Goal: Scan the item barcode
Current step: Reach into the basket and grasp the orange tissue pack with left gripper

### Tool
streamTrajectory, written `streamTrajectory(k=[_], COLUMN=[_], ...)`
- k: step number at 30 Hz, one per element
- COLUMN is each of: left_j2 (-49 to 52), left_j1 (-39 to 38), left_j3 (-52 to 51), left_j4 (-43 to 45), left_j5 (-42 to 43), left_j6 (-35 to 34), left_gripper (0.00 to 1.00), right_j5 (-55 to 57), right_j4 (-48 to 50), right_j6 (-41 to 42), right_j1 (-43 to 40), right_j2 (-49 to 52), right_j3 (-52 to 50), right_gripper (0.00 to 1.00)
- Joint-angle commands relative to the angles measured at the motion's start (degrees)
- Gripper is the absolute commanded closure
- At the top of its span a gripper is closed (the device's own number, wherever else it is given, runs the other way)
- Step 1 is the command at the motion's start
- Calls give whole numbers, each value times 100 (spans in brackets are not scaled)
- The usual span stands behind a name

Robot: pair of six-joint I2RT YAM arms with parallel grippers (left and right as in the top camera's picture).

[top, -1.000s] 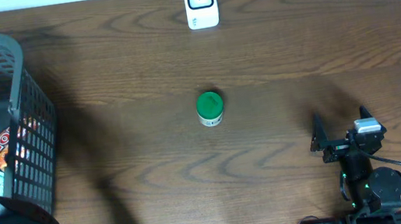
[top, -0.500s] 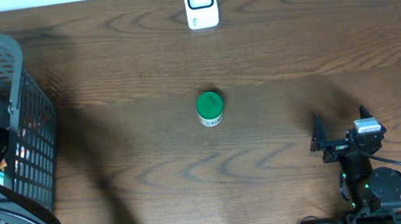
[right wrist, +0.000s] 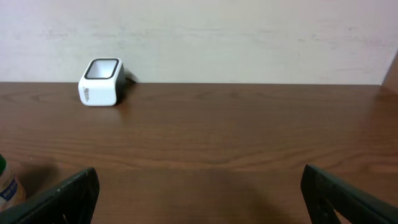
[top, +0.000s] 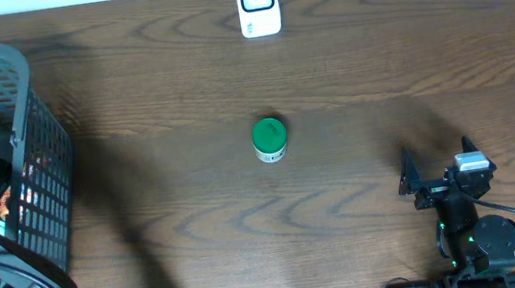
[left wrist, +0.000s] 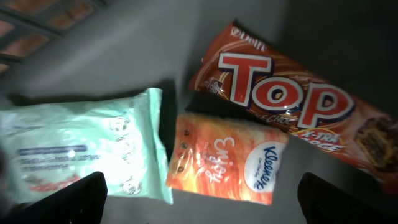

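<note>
Dark wood table (top: 179,84) runs back to a plain pale wall (right wrist: 249,37), where a white scanner (top: 257,3) sits at the far edge, its window facing up. A green-lidded jar (top: 269,138) stands alone mid-table. A grey mesh basket (top: 22,86) is at the left edge, and the left arm reaches down into it.

The left gripper (left wrist: 211,202) is spread wide and grips nothing. It hangs over three packs lying flat on the basket floor: a red Top bar (left wrist: 292,99), an orange Kleenex pack (left wrist: 230,158) just beside it, and a mint wipes pack (left wrist: 81,149) whose edge overlaps the Kleenex pack.

The right gripper (top: 437,157) is at the near right, fully open and empty, well apart from the jar and pointed toward the wall, right of the scanner.
</note>
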Motion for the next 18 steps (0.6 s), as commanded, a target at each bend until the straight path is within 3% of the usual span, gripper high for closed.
streamTrajectory(k=[1, 14, 18], left_j2=[389, 1318, 1279], left_j1=[-7, -7, -9], left_j3=[-44, -44, -28], left_j4=[-7, 0, -4], left_j5=[96, 101, 101], left_j6=[79, 120, 118], left_gripper=[2, 1, 8], right_j5=[7, 7, 7], right_j4=[-20, -20, -20], right_j6=[81, 81, 81], right_j1=[-7, -9, -9], right_j2=[-7, -4, -4], right_j3=[-9, -9, -9], right_gripper=[1, 1, 1])
